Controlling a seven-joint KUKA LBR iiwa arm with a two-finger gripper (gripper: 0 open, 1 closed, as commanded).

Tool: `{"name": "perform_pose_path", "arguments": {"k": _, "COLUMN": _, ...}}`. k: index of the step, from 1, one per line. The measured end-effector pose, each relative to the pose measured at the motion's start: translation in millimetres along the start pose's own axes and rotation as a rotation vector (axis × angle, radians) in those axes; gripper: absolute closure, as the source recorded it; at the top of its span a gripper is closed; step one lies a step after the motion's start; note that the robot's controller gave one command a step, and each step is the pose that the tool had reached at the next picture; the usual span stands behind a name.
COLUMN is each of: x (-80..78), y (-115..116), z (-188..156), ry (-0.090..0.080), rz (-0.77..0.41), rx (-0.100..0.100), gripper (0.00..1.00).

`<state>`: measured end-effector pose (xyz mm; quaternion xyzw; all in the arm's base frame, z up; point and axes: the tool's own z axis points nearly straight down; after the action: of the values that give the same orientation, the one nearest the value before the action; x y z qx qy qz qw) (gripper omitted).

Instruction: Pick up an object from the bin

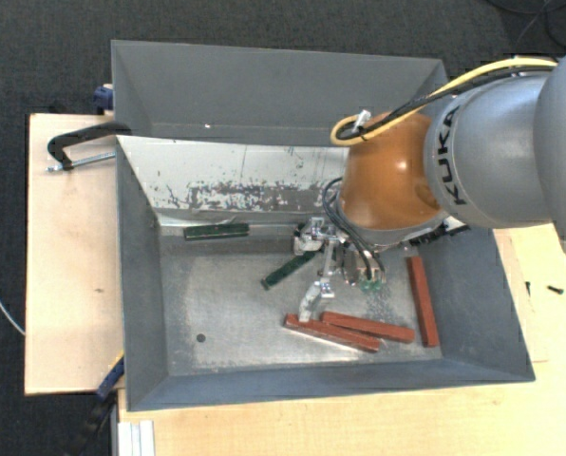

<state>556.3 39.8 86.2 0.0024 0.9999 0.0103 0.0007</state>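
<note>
Inside the grey bin (141, 283), right of centre, the gripper (335, 288) hangs under its orange wrist cover; whether it is spread or closed cannot be told. Two red sticks (354, 331) lie side by side just below its tip, perhaps touching it. A third red stick (423, 302) lies right of it, a dark green stick (285, 274) just left.

Arm (506, 150): 1 thick grey link enters from the right of the view, sloping down toward the centre. Wrist end capped by a rounded orange cover (387, 183), glossy, facing downward. Yellow cable (425, 98) arcs over the top of the cover and runs back along the link. Tool (323, 283) hangs below the cover's lower left edge, its slim metal parts pointing down and slightly left.
</note>
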Motion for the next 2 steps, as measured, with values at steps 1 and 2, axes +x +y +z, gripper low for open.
{"name": "perform_pose_path", "arguments": {"k": 1, "x": -27.7, "y": -5.3, "z": 8.4, "ry": 0.007, "rz": -0.066, "rx": 0.017, "gripper": 1.00}}
{"name": "perform_pose_path", "arguments": {"k": 2, "x": -27.9, "y": -5.3, "z": 8.3, "ry": 0.007, "rz": -0.066, "rx": 0.017, "gripper": 1.00}}
